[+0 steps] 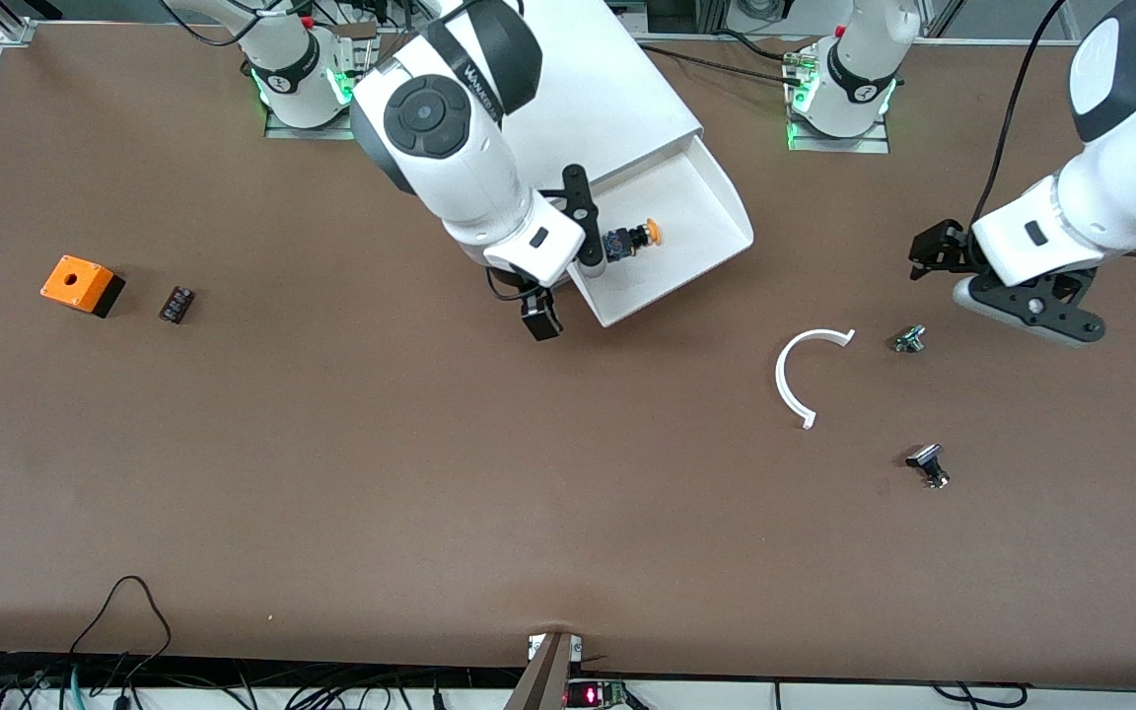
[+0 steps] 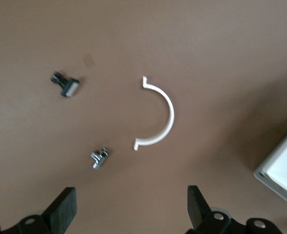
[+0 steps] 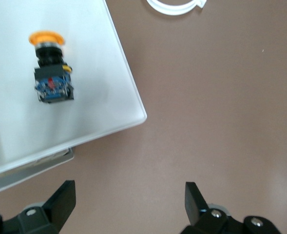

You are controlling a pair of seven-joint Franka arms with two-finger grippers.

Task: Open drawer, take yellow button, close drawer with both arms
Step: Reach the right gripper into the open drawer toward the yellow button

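The drawer [image 1: 672, 232] stood pulled out of the cabinet [image 1: 607, 89], so the opening step looked done and taking the button was the step in hand. The button [image 1: 632, 239] lay on its side in the drawer, alone there, its orange cap pointing toward the left arm's end of the worktop [image 1: 331, 473]; nothing else showed in the tray.

The right gripper [image 1: 550, 258] hung at the drawer's corner toward the right arm's end, part over the rim and part over bare worktop, its fingers [image 3: 60, 200] spread wide and holding nothing. In the right wrist view the button [image 3: 50, 68] sat well inside the drawer wall [image 3: 128, 87], off from the gap between the fingers. The next move, as I judge it, called for shifting that gripper over the tray, lining the open jaws across the button's black body, then lowering without knocking the rim.

The left gripper [image 1: 962, 258] waited over the worktop toward the left arm's end, also wide open and empty. Below it lay a white half-ring [image 1: 805, 380] and two small metal parts [image 1: 910, 339] [image 1: 928, 463], one nearer the front camera than the other. An orange box [image 1: 80, 284] and a black block [image 1: 177, 303] lay close together at the right arm's end.
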